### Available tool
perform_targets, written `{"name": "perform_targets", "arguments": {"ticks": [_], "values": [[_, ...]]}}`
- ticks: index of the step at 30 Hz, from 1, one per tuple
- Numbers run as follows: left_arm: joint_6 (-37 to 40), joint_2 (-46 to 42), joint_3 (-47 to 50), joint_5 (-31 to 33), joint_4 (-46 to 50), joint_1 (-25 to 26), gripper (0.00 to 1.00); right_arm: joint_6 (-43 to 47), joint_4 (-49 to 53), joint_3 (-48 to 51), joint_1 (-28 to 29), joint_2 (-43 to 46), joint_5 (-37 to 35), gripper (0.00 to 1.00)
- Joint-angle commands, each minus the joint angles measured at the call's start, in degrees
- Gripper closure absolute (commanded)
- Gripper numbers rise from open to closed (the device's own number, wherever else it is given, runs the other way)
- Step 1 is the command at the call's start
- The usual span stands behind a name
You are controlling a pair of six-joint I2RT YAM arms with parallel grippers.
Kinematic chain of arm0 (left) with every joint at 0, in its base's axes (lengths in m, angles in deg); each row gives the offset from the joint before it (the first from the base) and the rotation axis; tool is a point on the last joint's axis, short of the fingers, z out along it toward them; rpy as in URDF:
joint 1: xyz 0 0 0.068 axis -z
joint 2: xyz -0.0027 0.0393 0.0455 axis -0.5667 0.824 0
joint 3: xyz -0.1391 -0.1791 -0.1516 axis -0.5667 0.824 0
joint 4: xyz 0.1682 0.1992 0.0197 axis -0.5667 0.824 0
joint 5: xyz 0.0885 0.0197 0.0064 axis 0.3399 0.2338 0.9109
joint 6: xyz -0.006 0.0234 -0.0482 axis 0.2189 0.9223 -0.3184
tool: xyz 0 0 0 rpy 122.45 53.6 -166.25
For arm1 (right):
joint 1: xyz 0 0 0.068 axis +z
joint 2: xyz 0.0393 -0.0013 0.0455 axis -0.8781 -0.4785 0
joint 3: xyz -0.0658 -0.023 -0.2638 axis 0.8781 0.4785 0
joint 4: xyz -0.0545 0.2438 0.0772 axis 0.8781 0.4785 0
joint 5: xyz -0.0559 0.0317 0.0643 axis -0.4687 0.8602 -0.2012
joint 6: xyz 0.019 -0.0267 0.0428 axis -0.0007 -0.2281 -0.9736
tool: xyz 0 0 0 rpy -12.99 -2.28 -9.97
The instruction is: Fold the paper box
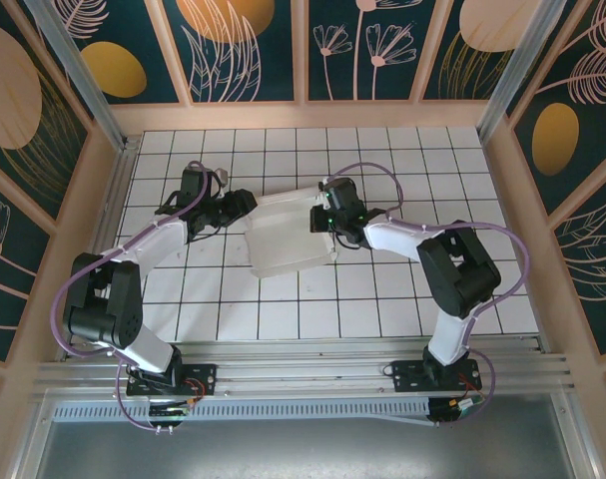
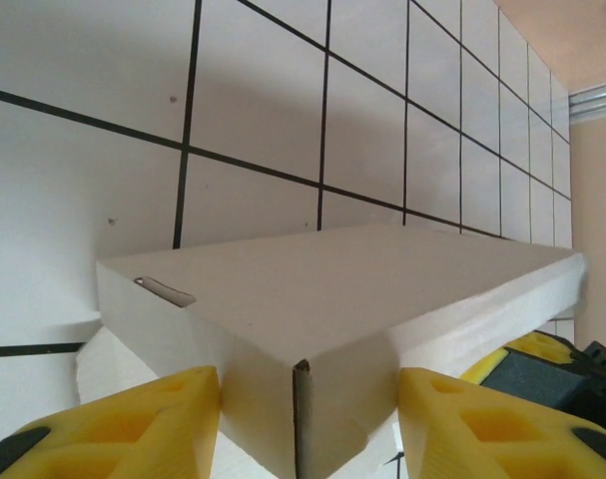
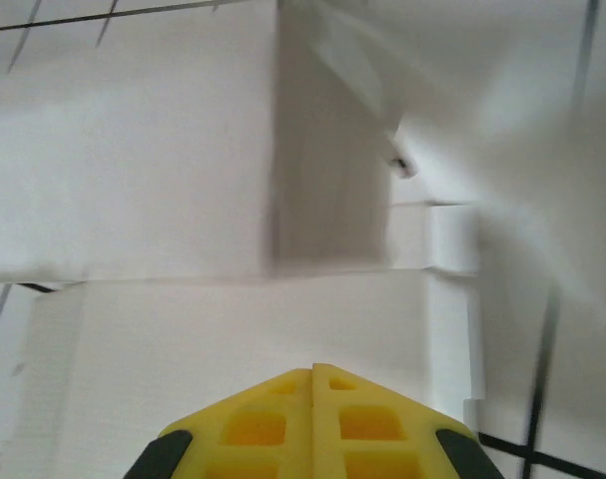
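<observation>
**Paper box takes shape between two arms at mid-table**

Seen from the near edge, where both arms were bolted, the white gridded table (image 1: 402,299) carried the paper box (image 1: 288,244) at its middle, lying slightly askew across the grid lines, with bare tiles to the near side of it.

The left gripper (image 1: 245,205) reached in at the box's far-left corner. Its wrist camera showed the yellow fingers (image 2: 153,419) astride that corner, one against each wall, apparently clamped on the cardboard. From there a broad panel stood upright at the far side of the open box, a corner seam ran between the fingers, and a small slot (image 2: 165,291) was cut near the left edge of that panel.

The right gripper (image 1: 320,216) met the box at its far-right side. Its fingers (image 3: 263,419) were pressed together with nothing between them, poised over a white panel. Just beyond them a folded panel stood up and a short tab (image 3: 452,239) jutted out on the right, with loose cardboard behind it.

By the look of it, most of the folding was done: walls raised, the body formed. What seemed left was the far-right end, where flaps and the tab looked untucked. Beyond the box the far rows of tiles ran to the back wall.
</observation>
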Motion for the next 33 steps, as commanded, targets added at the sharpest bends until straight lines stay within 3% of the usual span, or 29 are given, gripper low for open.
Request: {"name": "perform_targets", "arguments": {"ticks": [1, 5, 9, 14, 17, 18, 20, 23, 25, 27, 33], "values": [[-0.7, 0.6, 0.6, -1.6, -0.8, 0.1, 0.51, -6.1, -3.1, -1.4, -0.2, -1.5, 6.8, 1.0], [-0.6, 0.5, 0.6, -1.6, -0.8, 0.1, 0.51, -8.3, -6.8, 0.0, -0.9, -2.7, 8.8, 1.0], [-0.6, 0.8, 0.4, -1.2, -0.6, 0.1, 0.5, -3.4, -4.7, 0.1, -1.3, -1.4, 7.7, 0.99], [0.5, 1.1, -0.8, -0.2, 0.9, 0.1, 0.49, 8.4, -8.6, 9.0, -1.8, 12.3, 8.5, 0.85], [0.8, 1.5, -1.7, 0.2, 1.5, 0.1, 0.49, 17.7, -10.8, 14.8, -3.7, 21.8, 6.7, 0.72], [0.9, 1.7, -2.1, 0.2, 1.7, 0.1, 0.49, 21.2, -12.1, 16.7, -6.1, 24.4, 5.4, 0.6], [1.1, 2.1, -2.6, 0.1, 1.9, 0.1, 0.49, 26.4, -16.8, 19.6, -11.2, 26.5, 4.3, 0.54], [1.4, 2.6, -3.3, 0.2, 2.4, 0.1, 0.5, 37.0, -23.8, 21.2, -20.0, 24.4, 12.0, 0.52], [1.6, 2.9, -3.6, 0.1, 2.6, 0.1, 0.5, 45.3, -25.0, 19.7, -24.2, 20.2, 20.8, 0.46], [1.9, 3.0, -3.9, 0.1, 2.8, 0.1, 0.5, 54.9, -19.6, 14.9, -26.1, 15.3, 27.9, 0.45], [3.5, 3.9, -5.5, 0.4, 4.8, 0.1, 0.5, 72.6, -3.6, -3.4, -26.2, 0.0, 33.1, 0.45]]}}
